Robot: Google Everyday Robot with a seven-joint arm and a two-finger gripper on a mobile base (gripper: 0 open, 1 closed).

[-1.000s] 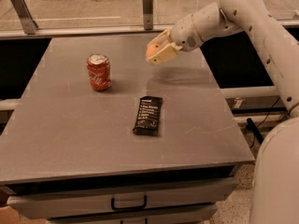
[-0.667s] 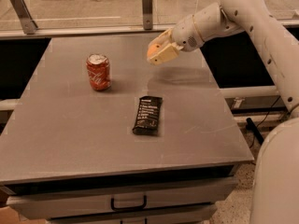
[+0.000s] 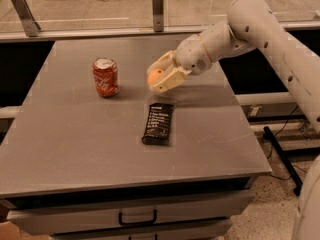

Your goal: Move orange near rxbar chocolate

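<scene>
The orange [image 3: 154, 76] is a small round fruit held between the cream fingers of my gripper [image 3: 161, 77], a little above the grey table [image 3: 75, 134]. The gripper is shut on it and comes in from the right on a white arm. The rxbar chocolate [image 3: 158, 123], a flat black wrapper with white text, lies on the table just below and in front of the gripper, a short gap away from the orange.
A red soda can [image 3: 105, 77] stands upright on the table to the left of the gripper. A metal rail [image 3: 158, 4] with posts runs behind the table's far edge. A drawer handle [image 3: 137, 218] sits below the front edge.
The gripper with the orange has moved down and toward the front, from the far right part of the table to just above the black bar. The can and bar have not moved.
</scene>
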